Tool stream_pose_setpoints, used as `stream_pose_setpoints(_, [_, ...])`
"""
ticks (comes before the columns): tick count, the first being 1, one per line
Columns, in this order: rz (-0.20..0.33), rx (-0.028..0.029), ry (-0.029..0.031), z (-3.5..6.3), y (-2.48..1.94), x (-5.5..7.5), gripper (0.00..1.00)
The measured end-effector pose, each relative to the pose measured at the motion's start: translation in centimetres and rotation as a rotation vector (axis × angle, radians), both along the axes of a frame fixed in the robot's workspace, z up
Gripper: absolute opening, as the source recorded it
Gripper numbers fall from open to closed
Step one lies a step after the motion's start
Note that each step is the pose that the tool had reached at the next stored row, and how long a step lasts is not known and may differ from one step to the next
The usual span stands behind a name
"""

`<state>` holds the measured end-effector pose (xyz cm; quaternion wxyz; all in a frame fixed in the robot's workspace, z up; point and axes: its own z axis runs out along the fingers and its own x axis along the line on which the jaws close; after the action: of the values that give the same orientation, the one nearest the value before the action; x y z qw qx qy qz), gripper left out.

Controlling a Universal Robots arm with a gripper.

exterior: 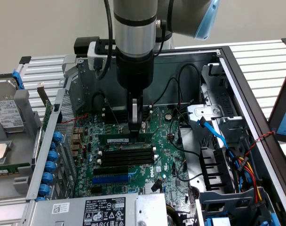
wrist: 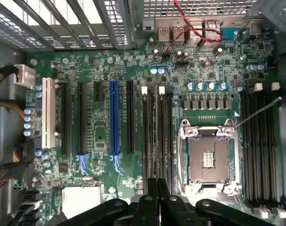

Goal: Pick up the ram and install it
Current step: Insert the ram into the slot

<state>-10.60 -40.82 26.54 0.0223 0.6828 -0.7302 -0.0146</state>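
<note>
Dark-green ram [exterior: 118, 139]: narrow stick with a white label, on edge above the black memory slot [exterior: 126, 154] row, on the side away from the blue expansion slot [exterior: 110, 179].
Gripper [exterior: 136, 128]: upright over the ram, toward its end on the exterior view's right, tips at its upper edge.
Wrist view: matte black fingers [wrist: 150, 193] pressed together; any grip on the ram cannot be told.
Wrist-view detail: square metal CPU socket [wrist: 208, 160].
</note>
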Motion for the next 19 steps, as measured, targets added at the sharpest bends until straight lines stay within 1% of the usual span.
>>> stream_pose_setpoints(3, [0.001,-0.0002,0.0000,-0.55,-0.03,-0.1,0.12])
stream_pose_setpoints(6, [0.001,0.0000,0.0000,-1.10,-0.28,-0.1,0.12])
stream_pose_setpoints(9, [0.001,-0.0001,0.0001,-1.62,-0.34,-0.1,0.12])
stream_pose_setpoints(14, [0.005,-0.0001,0.0006,-1.79,-0.37,0.0,0.12])
stream_pose_setpoints(19, [0.021,0.0000,0.0028,-1.87,-0.55,0.0,0.12])
